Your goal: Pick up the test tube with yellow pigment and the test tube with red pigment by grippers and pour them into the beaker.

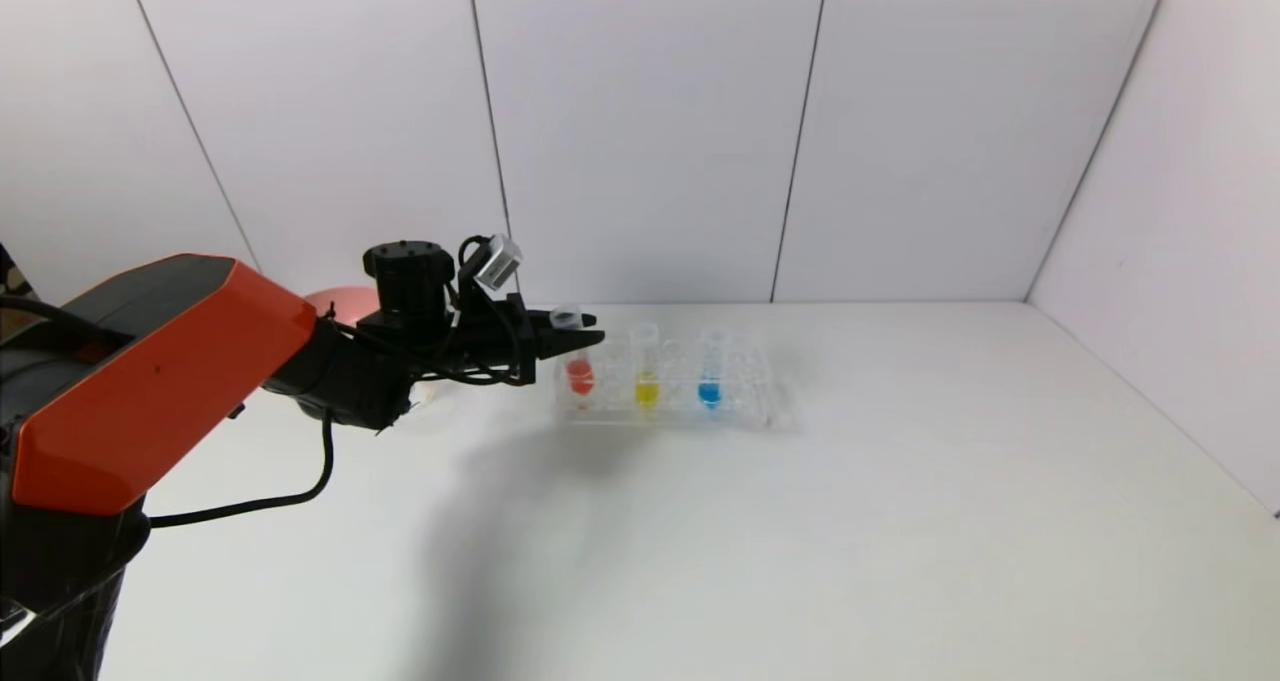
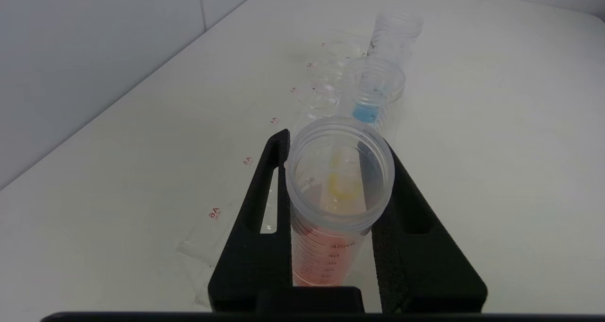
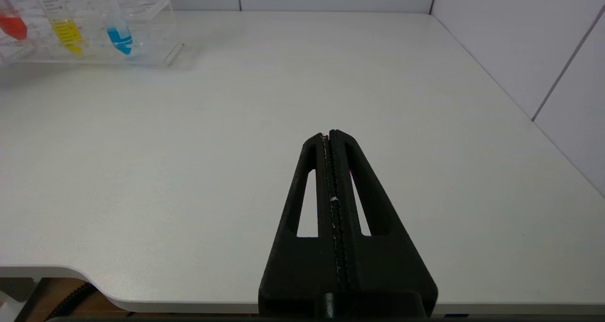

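My left gripper (image 1: pixel 583 332) (image 2: pixel 336 144) is shut on the test tube with red pigment (image 1: pixel 579 371) (image 2: pixel 321 260), just under its wide rim, at the left end of the clear rack (image 1: pixel 745 406). The tube stands upright, its red bottom a little higher than its neighbours' liquid. The test tube with yellow pigment (image 1: pixel 647 389) (image 3: pixel 66 34) stands in the rack beside it, then a blue-liquid tube (image 1: pixel 709 392) (image 2: pixel 366 112). The beaker is hidden. My right gripper (image 3: pixel 329 135) hangs shut and holds nothing, over the table's near right part, away from the rack.
A pink bowl (image 1: pixel 338 301) peeks out behind the left arm at the back left. White walls (image 1: pixel 900 131) close the table at the back and on the right. The blue-liquid tube stands toward the rack's far end.
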Robot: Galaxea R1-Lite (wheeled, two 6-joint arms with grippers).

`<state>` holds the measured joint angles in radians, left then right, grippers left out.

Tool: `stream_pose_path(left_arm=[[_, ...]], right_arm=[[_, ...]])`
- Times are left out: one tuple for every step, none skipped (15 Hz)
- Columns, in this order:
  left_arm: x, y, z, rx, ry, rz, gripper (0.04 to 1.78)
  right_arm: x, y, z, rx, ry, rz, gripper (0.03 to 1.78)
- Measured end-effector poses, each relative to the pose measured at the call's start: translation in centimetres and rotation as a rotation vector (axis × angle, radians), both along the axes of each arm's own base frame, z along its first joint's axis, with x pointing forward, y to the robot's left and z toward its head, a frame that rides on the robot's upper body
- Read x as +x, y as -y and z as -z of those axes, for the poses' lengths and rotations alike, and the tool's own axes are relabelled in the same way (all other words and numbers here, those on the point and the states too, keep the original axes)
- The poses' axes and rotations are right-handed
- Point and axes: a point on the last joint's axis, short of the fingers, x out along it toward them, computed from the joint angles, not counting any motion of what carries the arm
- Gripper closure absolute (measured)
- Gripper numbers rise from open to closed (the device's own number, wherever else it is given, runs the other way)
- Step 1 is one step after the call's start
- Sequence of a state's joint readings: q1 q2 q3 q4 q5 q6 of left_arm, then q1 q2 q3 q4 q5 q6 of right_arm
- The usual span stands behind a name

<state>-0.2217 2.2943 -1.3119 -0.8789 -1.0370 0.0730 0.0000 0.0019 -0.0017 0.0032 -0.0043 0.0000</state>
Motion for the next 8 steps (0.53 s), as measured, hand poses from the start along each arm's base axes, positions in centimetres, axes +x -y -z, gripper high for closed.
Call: stream_pose_path(left_arm=[[-0.2,0.1,-0.6,-0.001,0.004,0.002,1.33],[-0.4,0.1,-1.2,-0.003,0.015,0.003,1.33],[-0.6,0.1,-1.7,-0.005,0.019,0.005,1.33],[-0.7,0.2,-2.1,-0.005,0.021,0.006,1.33],[-0.9,0.2,-2.6,-0.006,0.022,0.009,1.33],[-1.1,0.3,-3.1,-0.007,0.022,0.012,1.33],[-1.2,0.3,-3.7,-0.007,0.022,0.014,1.33],[-1.3,0.4,-4.3,-0.007,0.023,0.016,1.33]], right_arm=[[0.0,0.0,0.0,0.000,0.000,0.000,1.70],[0.0,0.0,0.0,0.000,0.000,0.000,1.70],[0.0,0.0,0.0,0.000,0.000,0.000,1.70],[0.0,0.0,0.0,0.000,0.000,-0.001,1.70],[0.0,0.0,0.0,0.000,0.000,0.000,1.70],[0.0,0.0,0.0,0.000,0.000,0.000,1.70],[0.0,0.0,0.0,0.000,0.000,0.000,1.70],[0.0,0.0,0.0,0.000,0.000,0.000,1.70]])
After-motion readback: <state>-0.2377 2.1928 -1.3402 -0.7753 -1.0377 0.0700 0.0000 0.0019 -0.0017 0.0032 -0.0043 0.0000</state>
